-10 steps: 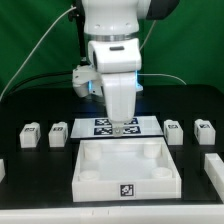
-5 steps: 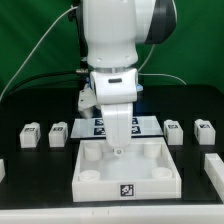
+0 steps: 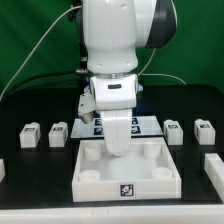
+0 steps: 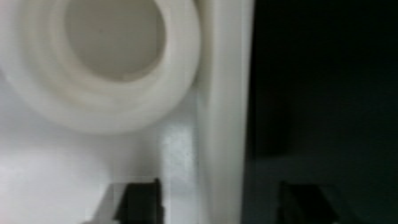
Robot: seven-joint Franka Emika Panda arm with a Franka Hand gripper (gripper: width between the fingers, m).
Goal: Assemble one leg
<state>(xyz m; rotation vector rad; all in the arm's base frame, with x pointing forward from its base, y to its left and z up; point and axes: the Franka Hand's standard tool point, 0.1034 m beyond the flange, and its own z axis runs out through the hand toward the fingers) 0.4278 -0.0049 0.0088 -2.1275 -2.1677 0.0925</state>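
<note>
The four legs stand on the table in pairs: two at the exterior view's left [image 3: 29, 134] [image 3: 59, 132] and two at its right [image 3: 174, 131] [image 3: 203, 131]. Each is a small white block with a marker tag. My gripper [image 3: 119, 150] is far from them, lowered at the back wall of the large white tray-like part [image 3: 128, 180]. In the wrist view my gripper [image 4: 222, 200] is open, its dark fingers [image 4: 137, 200] astride the tray's white wall [image 4: 222, 120], next to a round corner socket [image 4: 111, 60]. It holds nothing.
The marker board [image 3: 150, 124] lies behind the tray, partly hidden by the arm. White parts show at the table's left edge [image 3: 2, 168] and right edge [image 3: 214, 165]. Cables hang behind the arm.
The gripper has come forward from above the marker board and down onto the tray's back wall. The legs and the tray have not moved.
</note>
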